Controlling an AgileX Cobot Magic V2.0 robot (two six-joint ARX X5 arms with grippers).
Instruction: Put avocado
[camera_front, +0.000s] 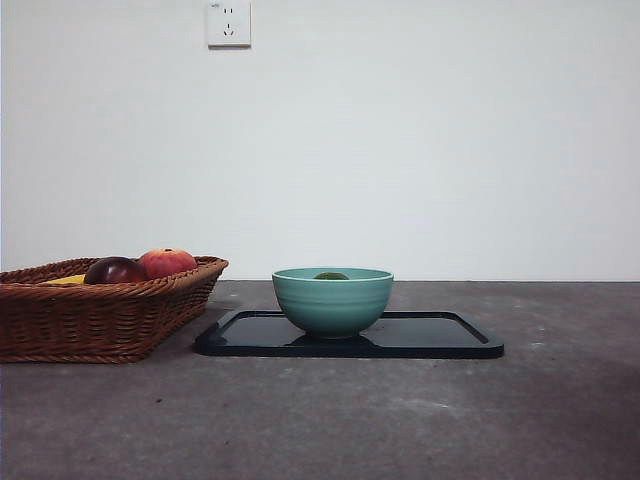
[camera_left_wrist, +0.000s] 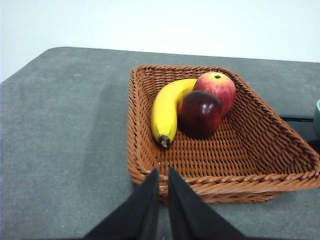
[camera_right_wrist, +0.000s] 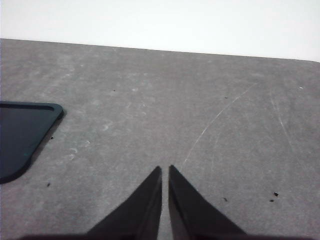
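avocado (camera_front: 331, 276) sits inside the teal bowl (camera_front: 333, 303), only its dark green top showing above the rim in the front view

bowl stands on the black tray (camera_front: 440, 340), about the middle of it; tray lies flat on the counter (camera_front: 400, 420)

wicker basket (camera_front: 100, 315) is just beside the tray, apart from it or barely so, can't tell which. Left in the basket: banana (camera_left_wrist: 167, 111), dark maroon fruit (camera_left_wrist: 199, 113), red-orange apple (camera_left_wrist: 216, 88), all bunched together and touching, toward the basket's far end in the left wrist view. No avocado among them

left end effector (camera_left_wrist: 162, 200): clenched, jaws nearly together, grasping nothing, hanging above the counter just short of the basket's near rim

right end effector (camera_right_wrist: 165, 197): also clenched and empty, over bare counter, well apart from the bowl; only a corner of the tray is in its view

neither arm shows in the front view, so both are pulled back from the bowl

judgement: placement looks done, fruit is in the bowl and neither end effector is on it. Nothing obvious left, except maybe parking the arms. Task sentence names no target, so bowl as destination is my read
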